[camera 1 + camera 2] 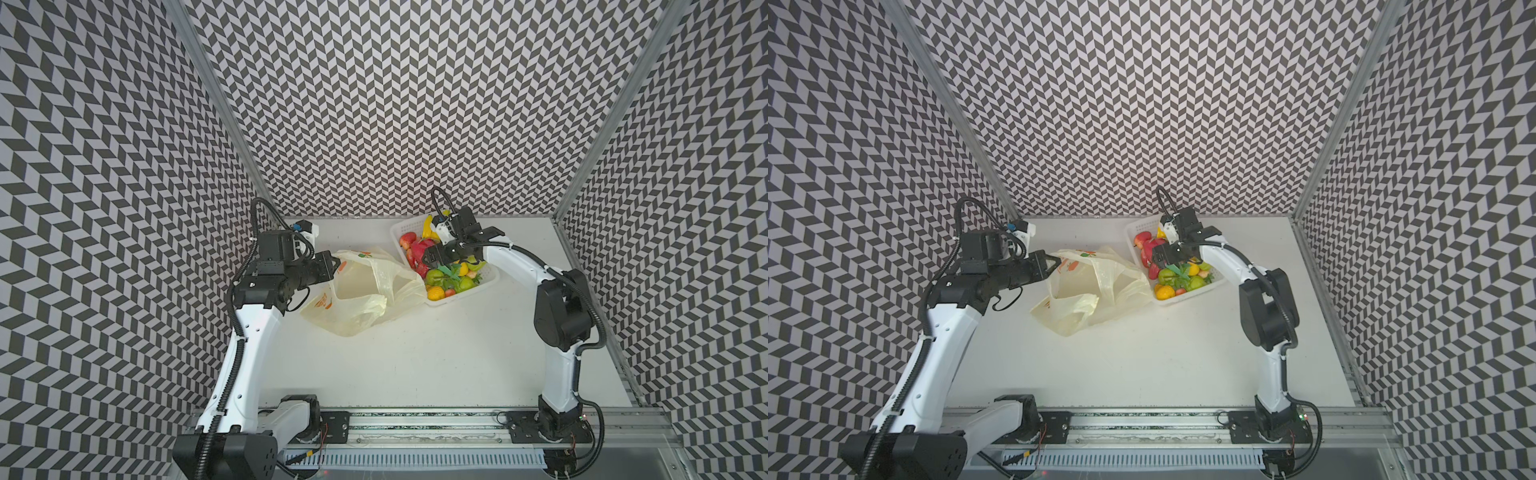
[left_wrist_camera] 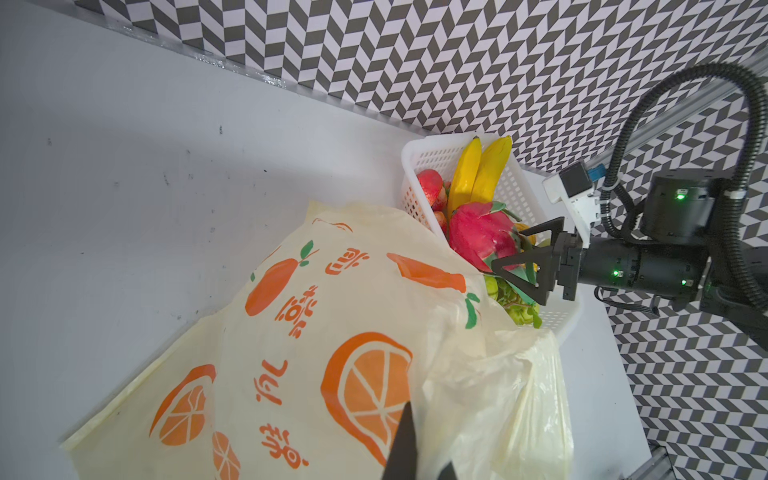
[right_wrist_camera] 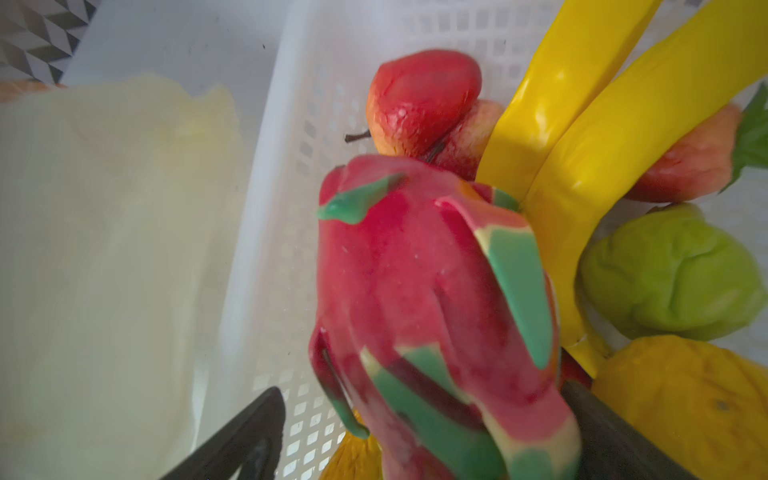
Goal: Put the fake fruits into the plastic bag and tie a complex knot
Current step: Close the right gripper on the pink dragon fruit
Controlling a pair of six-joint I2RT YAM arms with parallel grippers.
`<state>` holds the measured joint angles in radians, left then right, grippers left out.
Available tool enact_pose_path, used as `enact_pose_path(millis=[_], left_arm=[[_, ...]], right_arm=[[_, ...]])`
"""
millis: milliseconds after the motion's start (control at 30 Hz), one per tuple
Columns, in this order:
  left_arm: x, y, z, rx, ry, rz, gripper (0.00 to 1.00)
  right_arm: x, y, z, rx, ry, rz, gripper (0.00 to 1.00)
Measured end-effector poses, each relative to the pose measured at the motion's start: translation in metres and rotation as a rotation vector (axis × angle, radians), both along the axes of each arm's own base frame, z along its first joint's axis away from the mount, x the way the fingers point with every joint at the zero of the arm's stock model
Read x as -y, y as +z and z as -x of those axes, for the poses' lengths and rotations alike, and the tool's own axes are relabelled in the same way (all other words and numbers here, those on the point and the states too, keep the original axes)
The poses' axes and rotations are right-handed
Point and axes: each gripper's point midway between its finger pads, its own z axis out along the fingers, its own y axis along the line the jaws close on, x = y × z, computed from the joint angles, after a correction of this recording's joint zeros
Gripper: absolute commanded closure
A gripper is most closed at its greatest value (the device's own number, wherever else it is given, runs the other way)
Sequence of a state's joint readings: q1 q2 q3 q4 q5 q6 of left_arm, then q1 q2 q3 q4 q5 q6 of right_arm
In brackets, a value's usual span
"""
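The plastic bag (image 1: 361, 299) (image 1: 1084, 299) lies crumpled and open on the table, pale yellow with orange prints (image 2: 311, 332). My left gripper (image 1: 334, 264) (image 1: 1054, 262) (image 2: 409, 453) is shut on the bag's upper edge and holds it up. The fake fruits sit in a white basket (image 1: 399, 228) (image 1: 1138, 226). Among them is a pink-red dragon fruit (image 3: 415, 291) (image 2: 478, 237). My right gripper (image 3: 424, 432) (image 2: 505, 248) (image 1: 426, 259) is open and straddles the dragon fruit, one finger (image 3: 249, 436) standing apart from it. The knot is out of view.
In the basket (image 3: 270, 208) yellow bananas (image 3: 561, 124) (image 2: 478, 174) lean on the dragon fruit. A red fruit (image 3: 424, 95), a green pear (image 3: 669, 274) and an orange (image 1: 435, 294) lie around it. The bag (image 3: 104, 249) presses against the basket's side. Patterned walls enclose the table.
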<state>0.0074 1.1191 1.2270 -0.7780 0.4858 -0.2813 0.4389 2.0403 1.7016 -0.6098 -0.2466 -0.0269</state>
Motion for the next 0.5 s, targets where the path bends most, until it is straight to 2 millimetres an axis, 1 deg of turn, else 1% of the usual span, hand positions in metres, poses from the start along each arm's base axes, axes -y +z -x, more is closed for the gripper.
enact_pose_path(millis=[133,233,367,500], left_arm=[[0.0,0.007,0.001,0.011,0.0,-0.005,1.0],[0.0,0.006,0.002,0.003,0.0,-0.005,1.0],[0.0,0.004,0.003,-0.007,-0.001,-0.004,1.0],[0.002,0.004,0.004,-0.009,-0.01,0.004,1.0]], right_arm=[[-0.005,-0.007,-0.006,0.0,0.0,0.013,0.0],[-0.008,-0.008,-0.011,0.004,0.0,0.016,0.0],[-0.014,-0.005,-0.02,0.025,0.005,0.02,0.0],[-0.015,-0.002,-0.025,0.065,0.017,0.047,0.0]])
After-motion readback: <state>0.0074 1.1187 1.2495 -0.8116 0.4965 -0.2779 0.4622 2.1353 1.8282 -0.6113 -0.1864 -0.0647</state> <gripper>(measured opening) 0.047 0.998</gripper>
